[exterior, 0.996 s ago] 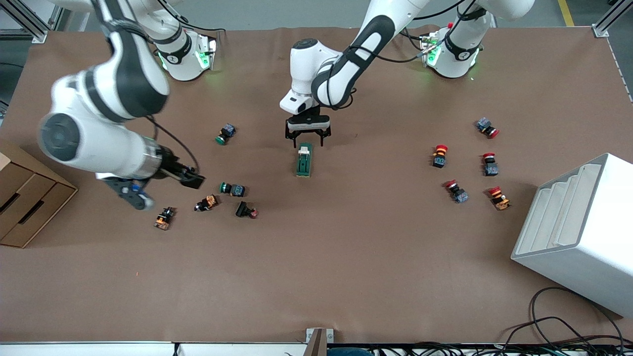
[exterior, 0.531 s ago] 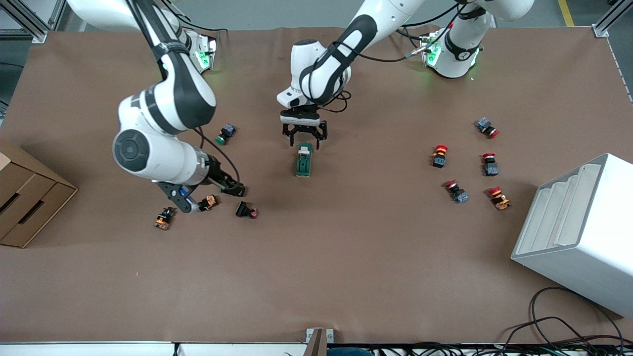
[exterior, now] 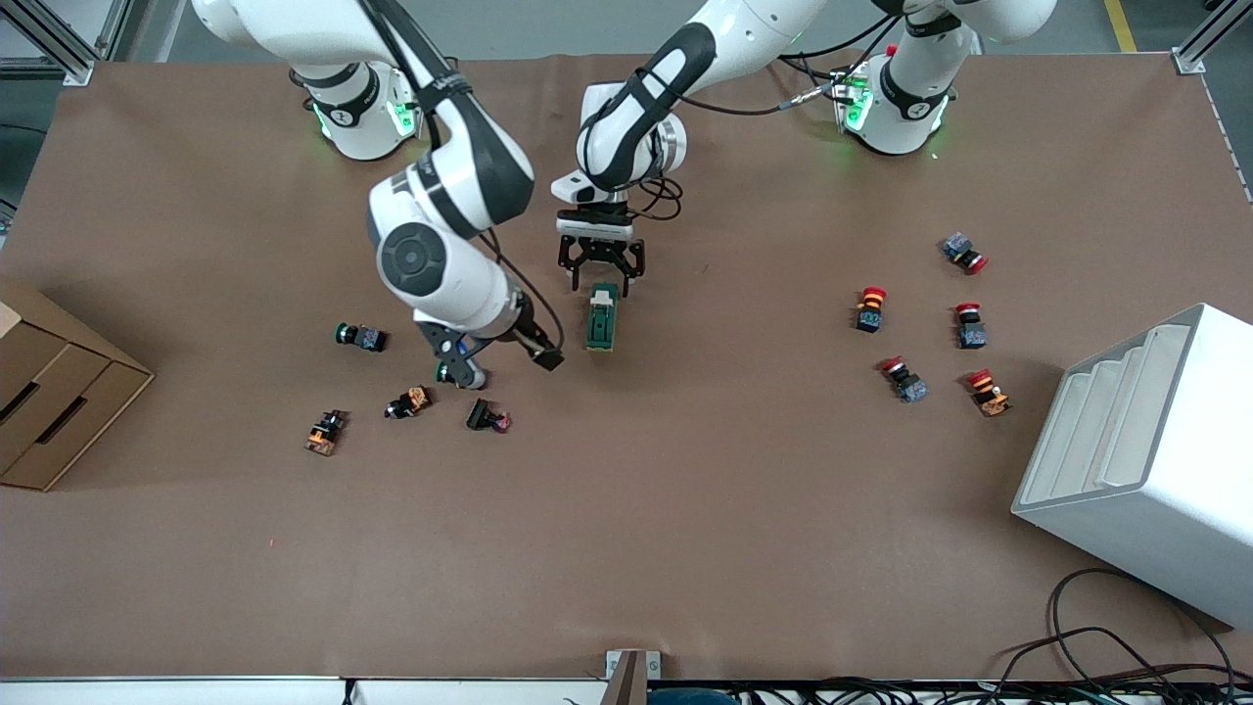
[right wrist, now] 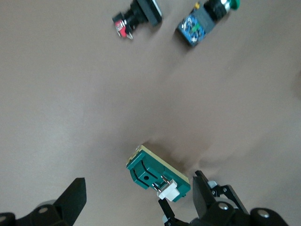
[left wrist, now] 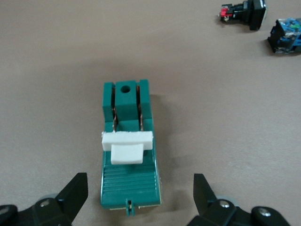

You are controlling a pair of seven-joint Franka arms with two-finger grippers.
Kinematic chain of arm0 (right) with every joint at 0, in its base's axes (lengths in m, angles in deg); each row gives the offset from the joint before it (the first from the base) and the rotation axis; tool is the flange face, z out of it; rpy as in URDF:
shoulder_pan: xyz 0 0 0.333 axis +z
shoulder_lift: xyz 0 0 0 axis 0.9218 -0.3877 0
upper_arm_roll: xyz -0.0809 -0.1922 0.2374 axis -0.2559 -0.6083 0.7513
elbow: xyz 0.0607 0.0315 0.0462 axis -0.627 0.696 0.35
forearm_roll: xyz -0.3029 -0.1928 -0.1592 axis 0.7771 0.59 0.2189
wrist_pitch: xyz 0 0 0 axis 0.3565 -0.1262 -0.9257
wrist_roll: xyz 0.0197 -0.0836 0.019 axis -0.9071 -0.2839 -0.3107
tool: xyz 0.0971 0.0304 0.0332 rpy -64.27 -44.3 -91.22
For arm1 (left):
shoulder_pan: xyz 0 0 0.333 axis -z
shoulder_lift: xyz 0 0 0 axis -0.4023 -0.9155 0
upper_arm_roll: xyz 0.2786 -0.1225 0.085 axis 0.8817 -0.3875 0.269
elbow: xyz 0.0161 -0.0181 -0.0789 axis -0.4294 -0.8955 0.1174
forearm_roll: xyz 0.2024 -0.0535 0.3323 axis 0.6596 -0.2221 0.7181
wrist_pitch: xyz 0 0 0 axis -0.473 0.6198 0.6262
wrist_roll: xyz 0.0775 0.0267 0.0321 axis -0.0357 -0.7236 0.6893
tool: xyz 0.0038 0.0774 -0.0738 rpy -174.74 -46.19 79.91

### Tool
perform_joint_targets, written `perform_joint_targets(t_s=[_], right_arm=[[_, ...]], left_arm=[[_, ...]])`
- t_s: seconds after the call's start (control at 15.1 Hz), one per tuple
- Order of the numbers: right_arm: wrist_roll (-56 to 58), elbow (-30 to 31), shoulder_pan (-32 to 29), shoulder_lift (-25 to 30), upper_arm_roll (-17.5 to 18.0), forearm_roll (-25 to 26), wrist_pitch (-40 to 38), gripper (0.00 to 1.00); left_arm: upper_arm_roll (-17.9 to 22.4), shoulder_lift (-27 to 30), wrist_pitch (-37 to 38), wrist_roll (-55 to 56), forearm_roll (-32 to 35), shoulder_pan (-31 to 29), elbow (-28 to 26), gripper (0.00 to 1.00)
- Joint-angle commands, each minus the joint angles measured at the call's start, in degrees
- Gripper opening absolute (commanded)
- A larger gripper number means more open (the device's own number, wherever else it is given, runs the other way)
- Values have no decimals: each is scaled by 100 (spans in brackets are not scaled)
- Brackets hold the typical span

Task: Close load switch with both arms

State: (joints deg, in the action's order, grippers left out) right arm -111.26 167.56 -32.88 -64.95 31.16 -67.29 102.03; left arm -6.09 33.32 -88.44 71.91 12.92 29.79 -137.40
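One load switch (exterior: 602, 316) lies flat near the middle of the table, a dark-green block with its white handle piece (left wrist: 127, 146) sitting across the top, apparently not yet pushed down; exposed metal contacts run from the handle toward the end with the round hole. Neither arm touches it, so the closing itself seems all to do. Just over the end of the switch that lies farther from the front camera hangs the left gripper (exterior: 600, 266), its jaws spread wide, wider than the block, as the left wrist view shows with a finger at each side and the switch between them but clear of both. Beside the switch, toward the right arm's end of the table, the right gripper (exterior: 504, 358) hangs well above it with jaws also wide apart and empty; its wrist view catches the switch close by. To my judgement, one arm must brace the green body and the other press the handle. Several small push buttons (exterior: 408, 401) lie scattered near the right gripper.
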Motion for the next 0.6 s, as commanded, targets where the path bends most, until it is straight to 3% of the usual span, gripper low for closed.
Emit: perform_joint_targets(t_s=[0.0, 0.53], right_arm=[[-166, 490, 339, 98, -45, -119, 631, 100], [-219, 1546, 972, 1, -36, -313, 2434, 100]], left_arm=[[43, -102, 343, 618, 351, 159, 37, 99], [43, -286, 784, 918, 369, 501, -104, 100]])
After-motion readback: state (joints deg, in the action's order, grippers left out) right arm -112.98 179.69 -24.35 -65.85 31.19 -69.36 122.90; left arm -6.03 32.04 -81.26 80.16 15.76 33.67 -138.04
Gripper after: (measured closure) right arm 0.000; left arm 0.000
